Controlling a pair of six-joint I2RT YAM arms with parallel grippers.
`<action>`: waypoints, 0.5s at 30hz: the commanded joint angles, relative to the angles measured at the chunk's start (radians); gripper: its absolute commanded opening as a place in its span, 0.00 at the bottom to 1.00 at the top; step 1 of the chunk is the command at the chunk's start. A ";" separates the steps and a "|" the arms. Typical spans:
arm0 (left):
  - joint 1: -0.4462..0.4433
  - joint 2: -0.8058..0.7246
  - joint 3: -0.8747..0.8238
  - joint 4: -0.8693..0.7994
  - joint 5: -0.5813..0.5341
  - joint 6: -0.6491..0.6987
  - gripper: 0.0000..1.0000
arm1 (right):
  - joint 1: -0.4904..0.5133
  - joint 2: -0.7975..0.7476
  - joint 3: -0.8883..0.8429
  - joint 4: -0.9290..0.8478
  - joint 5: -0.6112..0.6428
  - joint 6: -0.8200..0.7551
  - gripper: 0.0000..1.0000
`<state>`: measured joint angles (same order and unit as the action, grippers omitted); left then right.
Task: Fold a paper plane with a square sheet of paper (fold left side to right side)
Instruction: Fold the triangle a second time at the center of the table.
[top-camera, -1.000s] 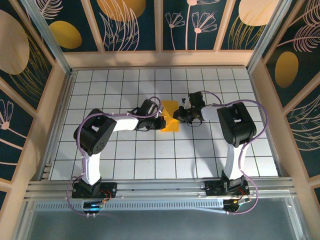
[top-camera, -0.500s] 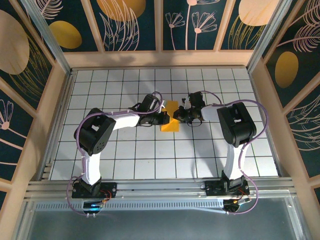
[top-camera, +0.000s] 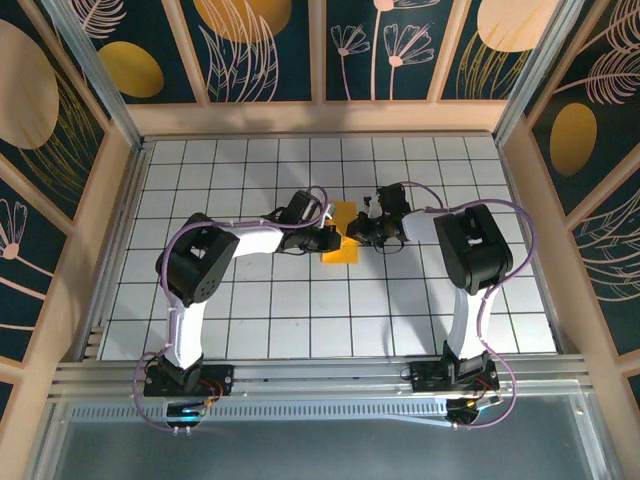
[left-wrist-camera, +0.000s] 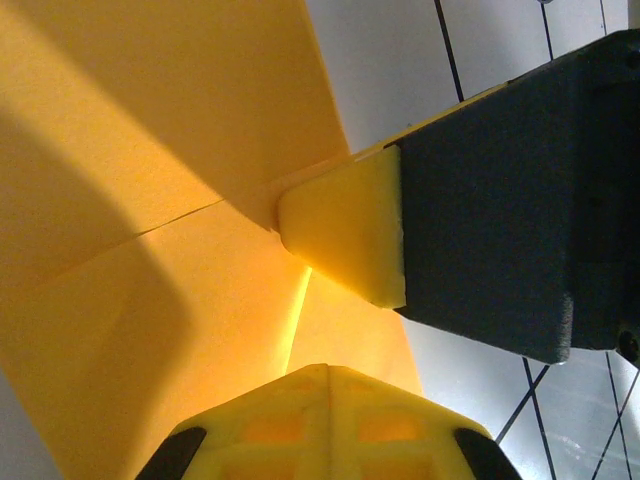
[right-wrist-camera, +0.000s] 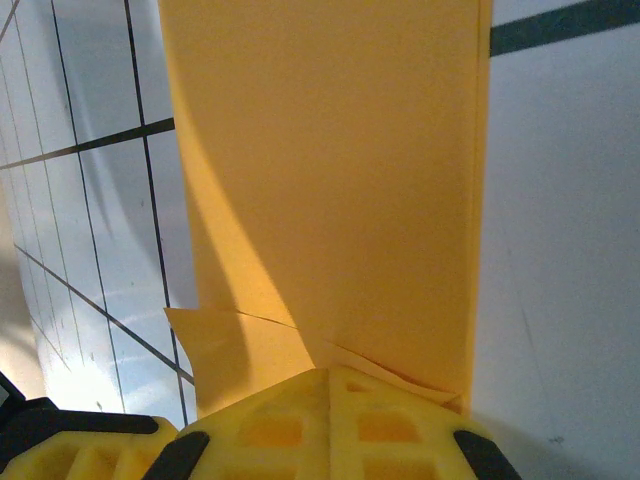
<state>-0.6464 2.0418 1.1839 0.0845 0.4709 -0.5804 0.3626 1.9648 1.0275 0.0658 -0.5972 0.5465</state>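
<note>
White gridded table | thin orange-yellow folded paper sheet at centre | left gripper at its 9 o'clock, right gripper at 3 o'clock, both closed, tips pressing paper | risk: uneven pressure likely drags sheet, skewing crease

The square sheet of paper was plain orange-yellow. The bench was white, gridded with thin dark lines. The walls were dark blue, patterned with orange ovals and pale outlined leaves; both arms were white with black joints
</note>
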 joint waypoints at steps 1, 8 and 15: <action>-0.006 0.024 0.023 -0.015 0.005 0.004 0.00 | 0.004 0.039 -0.015 -0.078 0.071 -0.035 0.00; -0.015 0.044 0.029 -0.057 -0.030 0.045 0.00 | 0.003 0.044 -0.013 -0.089 0.084 -0.043 0.00; -0.025 0.042 0.026 -0.109 -0.086 0.109 0.00 | 0.001 0.053 -0.012 -0.096 0.086 -0.048 0.00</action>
<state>-0.6628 2.0705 1.2034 0.0441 0.4328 -0.5236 0.3637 1.9648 1.0275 0.0628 -0.5945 0.5289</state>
